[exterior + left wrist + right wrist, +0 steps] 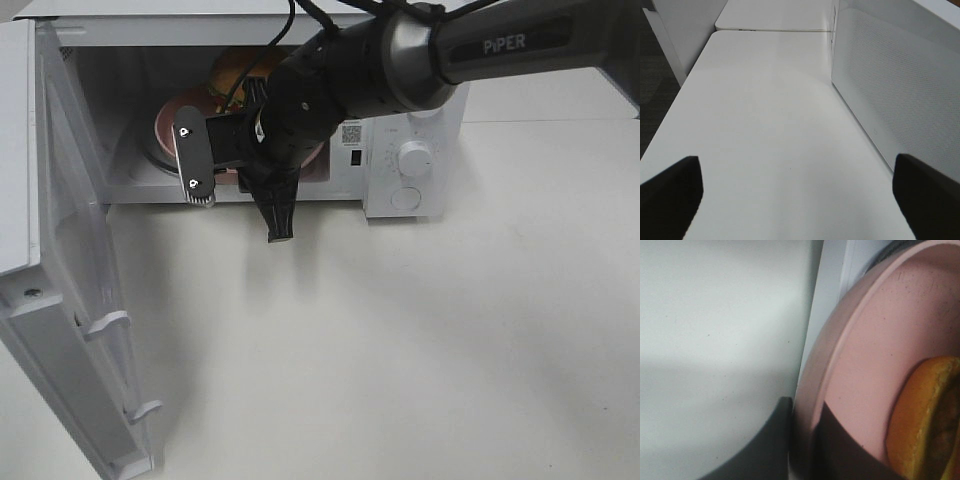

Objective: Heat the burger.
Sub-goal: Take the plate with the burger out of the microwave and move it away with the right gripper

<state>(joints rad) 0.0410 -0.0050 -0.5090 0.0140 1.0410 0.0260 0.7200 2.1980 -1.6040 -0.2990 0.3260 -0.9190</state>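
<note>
Inside the microwave (405,160) mouth, right gripper (802,450) clamped on plate (865,375) rim, left gripper (800,195) wide apart: risks tilting, sliding burger (927,415) off.

One microwave (400,150), one pink plate (865,350), one burger (925,415), two grippers.

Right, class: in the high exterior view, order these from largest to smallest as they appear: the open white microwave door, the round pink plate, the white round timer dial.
1. Open white microwave door, also nearest the camera.
2. Round pink plate, partly hidden.
3. White round timer dial.
</note>
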